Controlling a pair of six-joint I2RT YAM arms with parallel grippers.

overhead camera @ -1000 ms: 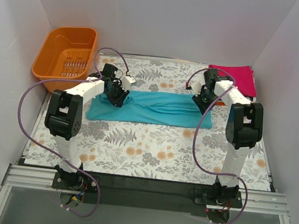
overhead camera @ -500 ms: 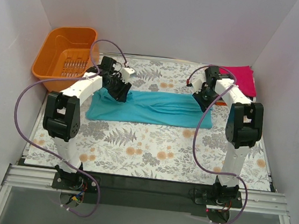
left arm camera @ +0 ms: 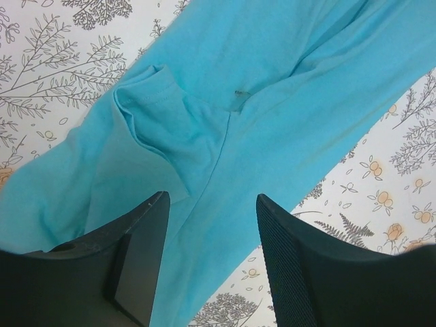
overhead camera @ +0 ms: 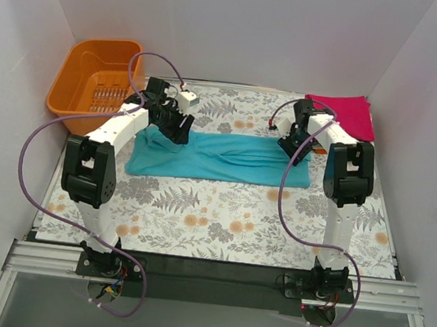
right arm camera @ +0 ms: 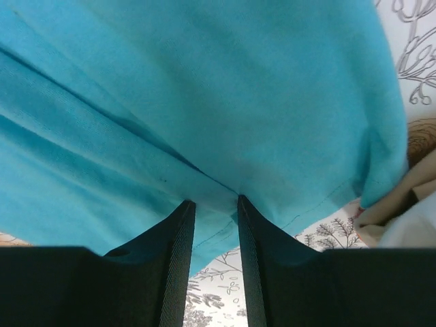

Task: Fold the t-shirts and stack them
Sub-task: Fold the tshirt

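Left gripper point(left arm camera: 211, 199): jaws half open, above the left end of the teal t-shirt point(overhead camera: 227, 158). Right gripper point(right arm camera: 212, 203): fingers nearly together at the shirt's right hem; cannot tell whether cloth is pinched. Shirt spread lengthwise across the floral table point(overhead camera: 220, 219). Pink t-shirt point(overhead camera: 346, 113): folded, far right corner.

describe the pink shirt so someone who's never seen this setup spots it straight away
Start at the floral-print table and look to its far right corner. The magenta shirt lies there as a flat folded rectangle. It is the only pink thing, unlike the teal shirt spread mid-table and the orange basket far left.
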